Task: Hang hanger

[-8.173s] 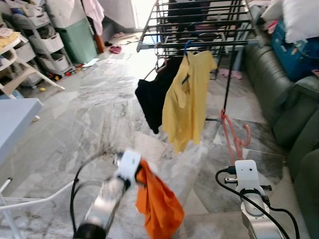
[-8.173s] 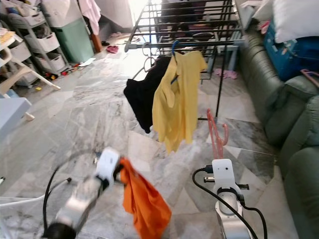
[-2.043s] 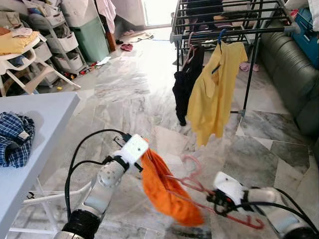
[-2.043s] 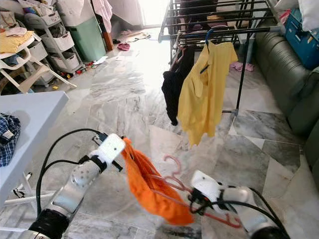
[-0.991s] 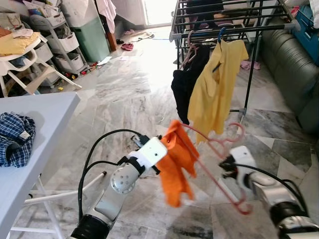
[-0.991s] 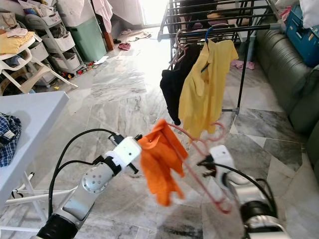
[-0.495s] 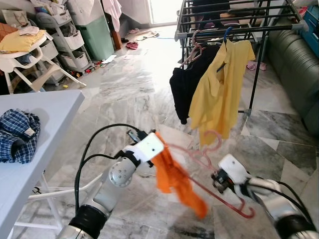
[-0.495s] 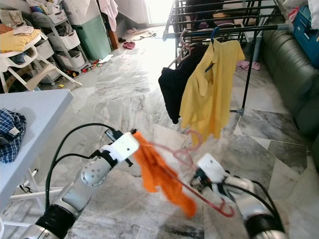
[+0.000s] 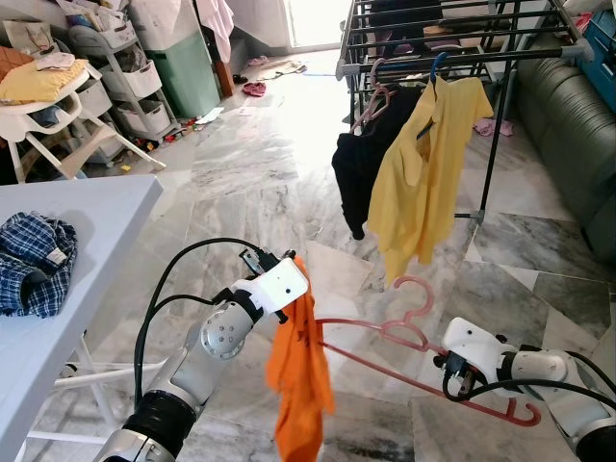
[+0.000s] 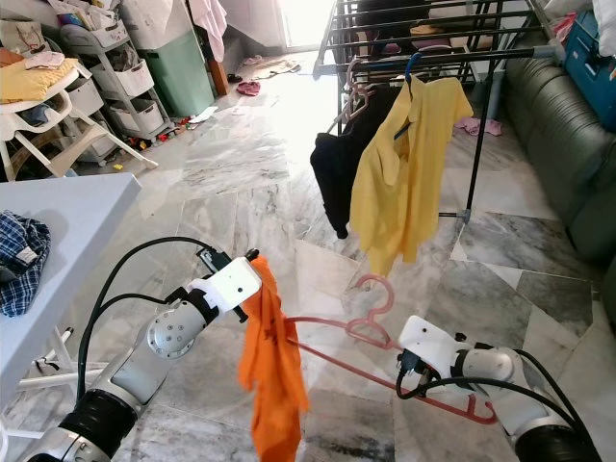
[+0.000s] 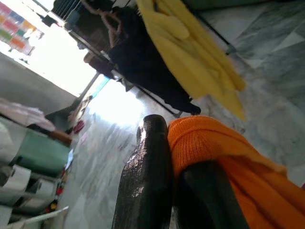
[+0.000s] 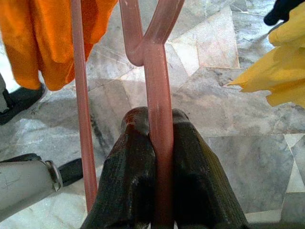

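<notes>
The step in hand looks like getting the orange shirt (image 9: 298,375) onto the pink hanger (image 9: 404,361), so the hanger is not on the rack yet. The left gripper (image 11: 183,191) is pinched tight on a bunched bit of the shirt, and the rest of the cloth hangs down at about 6 o'clock from it. The right gripper (image 12: 159,167) squeezes 1 bar of the hanger between its 2 fingers. The hanger lies almost flat in the air between the 2 arms, and 1 end pokes into the shirt.

Next, I think the shirt must sit well on the hanger (both shoulders, not just 1 end). Then the hook has to go up to the drying rack (image 9: 452,43) at about 1 o'clock, next to the yellow shirt (image 9: 423,173) and the black top (image 9: 361,164).

At 11 o'clock stand plastic drawers (image 9: 111,72) with clothes piled on top. I cannot tell what is inside them.
</notes>
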Controlling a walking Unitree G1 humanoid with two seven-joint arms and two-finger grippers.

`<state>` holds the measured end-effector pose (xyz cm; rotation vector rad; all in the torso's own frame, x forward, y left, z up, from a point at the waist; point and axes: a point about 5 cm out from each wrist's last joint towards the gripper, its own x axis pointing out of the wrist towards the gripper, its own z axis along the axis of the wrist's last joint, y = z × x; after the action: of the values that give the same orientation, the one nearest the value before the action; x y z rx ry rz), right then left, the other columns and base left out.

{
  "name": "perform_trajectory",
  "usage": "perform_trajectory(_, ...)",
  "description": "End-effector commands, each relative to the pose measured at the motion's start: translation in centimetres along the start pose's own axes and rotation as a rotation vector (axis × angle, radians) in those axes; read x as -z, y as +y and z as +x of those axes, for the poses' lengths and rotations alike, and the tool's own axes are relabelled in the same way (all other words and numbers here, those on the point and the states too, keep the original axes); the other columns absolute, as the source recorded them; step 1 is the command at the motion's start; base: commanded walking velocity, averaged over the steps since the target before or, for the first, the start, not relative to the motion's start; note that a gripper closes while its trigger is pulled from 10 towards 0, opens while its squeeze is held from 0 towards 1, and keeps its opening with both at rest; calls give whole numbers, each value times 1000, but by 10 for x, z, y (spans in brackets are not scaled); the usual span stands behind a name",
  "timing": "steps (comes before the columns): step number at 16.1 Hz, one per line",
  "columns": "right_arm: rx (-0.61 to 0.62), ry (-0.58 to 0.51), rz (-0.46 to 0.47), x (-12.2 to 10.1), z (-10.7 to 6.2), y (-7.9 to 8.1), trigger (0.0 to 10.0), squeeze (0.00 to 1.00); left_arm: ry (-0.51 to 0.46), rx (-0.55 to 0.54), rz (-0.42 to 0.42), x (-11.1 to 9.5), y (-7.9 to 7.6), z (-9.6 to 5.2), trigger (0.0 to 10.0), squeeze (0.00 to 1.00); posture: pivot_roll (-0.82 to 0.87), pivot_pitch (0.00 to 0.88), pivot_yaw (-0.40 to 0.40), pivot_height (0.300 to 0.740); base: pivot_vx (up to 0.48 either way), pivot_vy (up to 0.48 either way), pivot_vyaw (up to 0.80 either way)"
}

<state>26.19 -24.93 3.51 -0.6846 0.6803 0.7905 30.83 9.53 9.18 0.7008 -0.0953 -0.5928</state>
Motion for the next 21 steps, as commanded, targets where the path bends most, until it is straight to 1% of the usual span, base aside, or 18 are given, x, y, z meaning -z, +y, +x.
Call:
perform_trajectory(1,-35,-11,-34,-6,4,5,10000,0,-41,7,20,-4,5,-2,10000,0,-112,0,167,740,0,0,0)
perform_trajectory(2,-47,-10,-43,-7,5,7,10000,0,-50,15,25,-5,4,-2,10000,0,-107,0,166,740,0,0,0)
perform_trajectory(4,-3,11,-61,-6,6,2,10000,0,-63,36,33,-5,0,-5,10000,0,-104,0,165,740,0,0,0)
perform_trajectory(5,10,33,-65,-3,4,0,10000,0,-58,33,40,-3,1,-5,10000,0,-104,0,165,740,0,0,0)
perform_trajectory(6,53,74,-68,4,1,-6,10000,0,-49,31,45,-1,3,-6,10000,0,-101,0,166,740,0,0,0)
perform_trajectory(7,69,88,-66,6,0,-8,10000,0,-45,30,47,0,4,-7,10000,0,-101,0,166,740,0,0,0)
perform_trajectory(8,166,129,-47,14,-5,-19,10000,0,-23,20,55,5,8,-8,10000,0,-99,0,168,740,0,0,0)
perform_trajectory(9,267,125,-4,14,-11,-31,10000,0,31,14,82,14,11,-10,10000,0,-104,0,173,740,0,0,0)
perform_trajectory(10,323,104,30,12,-14,-38,10000,0,76,9,102,21,12,-11,10000,0,-105,0,173,740,0,0,0)
perform_trajectory(12,347,49,72,5,-15,-42,10000,0,120,-1,117,29,12,-13,10000,0,-111,0,177,740,0,0,0)
perform_trajectory(13,319,-73,132,-12,-15,-43,10000,0,158,-16,103,37,8,-15,10000,0,-114,0,175,740,0,0,0)
perform_trajectory(14,288,-99,126,-17,-14,-41,10000,0,168,-14,94,40,4,-16,10000,0,-114,0,175,740,0,0,0)
perform_trajectory(17,190,-112,73,-23,-12,-31,10000,0,199,-19,83,46,-2,-18,10000,0,-115,0,173,740,0,0,0)
perform_trajectory(18,190,-112,73,-23,-12,-31,10000,0,199,-19,83,46,-2,-18,10000,0,-115,0,173,740,0,0,0)
perform_trajectory(19,144,-107,45,-23,-12,-27,10000,0,225,-27,90,50,-1,-17,10000,0,-111,0,167,740,0,0,0)
perform_trajectory(21,102,-101,18,-23,-12,-22,10000,0,241,-37,100,52,2,-16,10000,0,-111,0,165,740,0,0,0)
